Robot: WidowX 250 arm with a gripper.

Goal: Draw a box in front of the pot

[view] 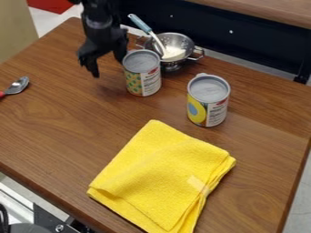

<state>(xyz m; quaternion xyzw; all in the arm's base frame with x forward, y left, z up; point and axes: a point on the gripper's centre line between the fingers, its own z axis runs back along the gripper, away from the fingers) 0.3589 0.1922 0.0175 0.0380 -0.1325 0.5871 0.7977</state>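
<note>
Beside the parted jaws, a can [142, 75] stands before the pot [182, 41].

Matt yellow cloth [163, 175]; glossy brown wood table [67, 132].

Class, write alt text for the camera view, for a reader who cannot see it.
An open black gripper hangs over a wooden table, near a can and a metal pot holding a blue-handled utensil. A second can stands right of the first; a folded yellow cloth lies nearer the camera, and a spoon lies at far left.
</note>
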